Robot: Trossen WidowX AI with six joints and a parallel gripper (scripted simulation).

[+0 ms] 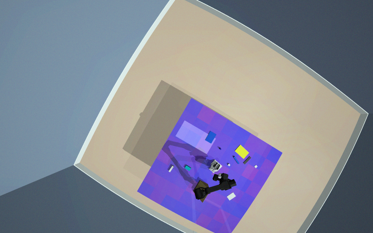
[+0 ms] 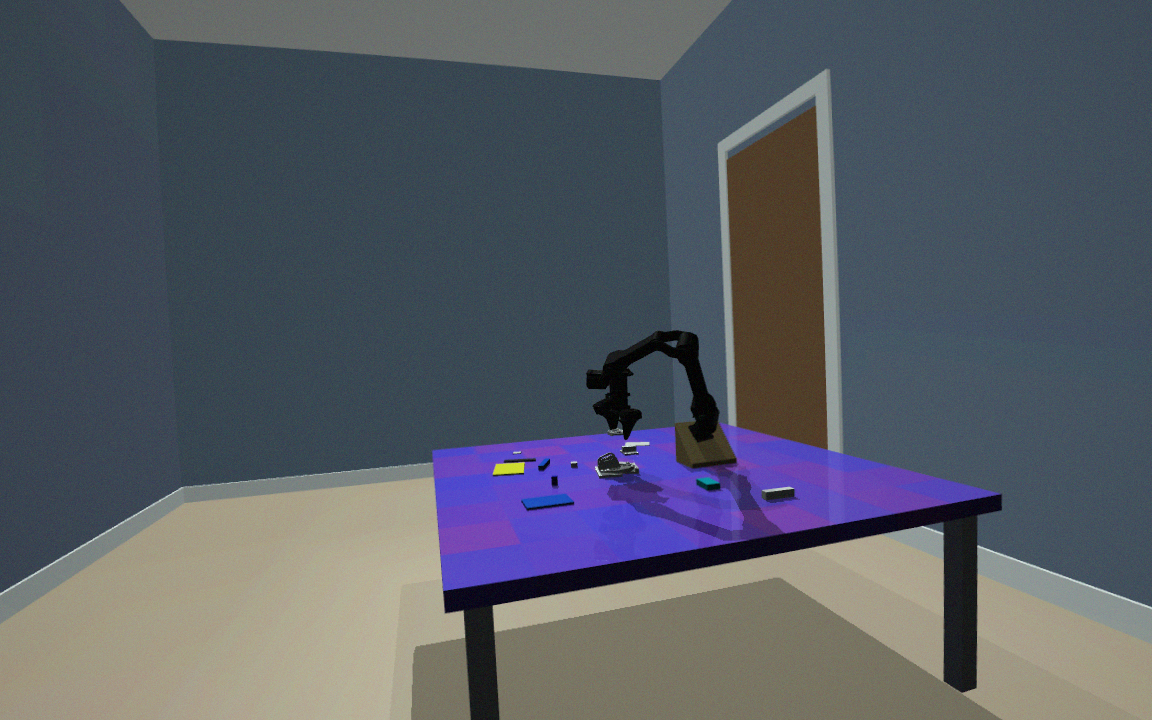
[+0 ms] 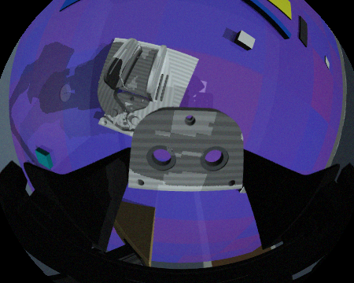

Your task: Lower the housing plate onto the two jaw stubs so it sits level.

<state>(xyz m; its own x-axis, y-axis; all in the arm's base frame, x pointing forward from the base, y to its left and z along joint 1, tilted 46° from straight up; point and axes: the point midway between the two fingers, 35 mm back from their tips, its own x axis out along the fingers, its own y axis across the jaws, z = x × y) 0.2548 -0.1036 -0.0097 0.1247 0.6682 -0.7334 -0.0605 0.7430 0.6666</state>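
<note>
My gripper (image 3: 186, 154) (image 2: 620, 429) is shut on the housing plate (image 3: 189, 135) (image 2: 615, 431), a grey plate with two large round holes and several small ones, gripped by its two side edges. It hangs well above the table. The grey base assembly (image 3: 181, 64) (image 1: 211, 169) (image 2: 630, 468) stands on the table, beyond the plate and to its left in the wrist view. The jaws (image 3: 139, 67) lie on it, and the plate hides its near corner. I cannot make out the two jaw stubs clearly.
Around the assembly on the table (image 1: 167, 196) lie a small white cube (image 3: 245, 40) (image 1: 228, 164), a teal block (image 1: 187, 167) (image 2: 707, 483), a white bar (image 1: 171, 168), a blue slab (image 1: 210, 137), a yellow square (image 1: 241, 151), a blue bar (image 1: 235, 159) and a dark bar (image 1: 247, 160).
</note>
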